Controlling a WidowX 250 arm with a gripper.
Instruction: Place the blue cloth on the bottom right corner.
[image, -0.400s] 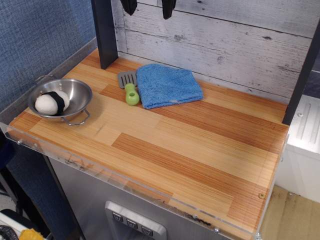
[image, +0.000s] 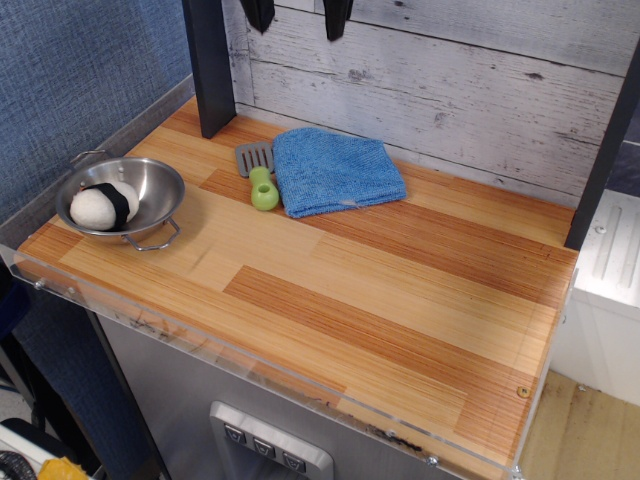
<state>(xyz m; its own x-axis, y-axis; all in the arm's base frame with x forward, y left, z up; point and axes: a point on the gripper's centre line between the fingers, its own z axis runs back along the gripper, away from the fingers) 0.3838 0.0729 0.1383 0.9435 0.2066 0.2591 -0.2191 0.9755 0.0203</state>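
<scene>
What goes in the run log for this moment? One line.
hand: raised, open, empty | blue cloth: back of table, ungrasped | bottom right corner: bare | step: not started

Below the tool (image: 298, 15), blue cloth (image: 336, 169): matt, nubby terry. Bench (image: 400, 300): smooth striped wood planks, slight sheen, clear acrylic rim. Bowl (image: 150, 185): polished glossy steel. Spatula (image: 258, 172): grey matt head, glossy green plastic handle. Back wall (image: 450, 90): rough whitewashed boards.
</scene>
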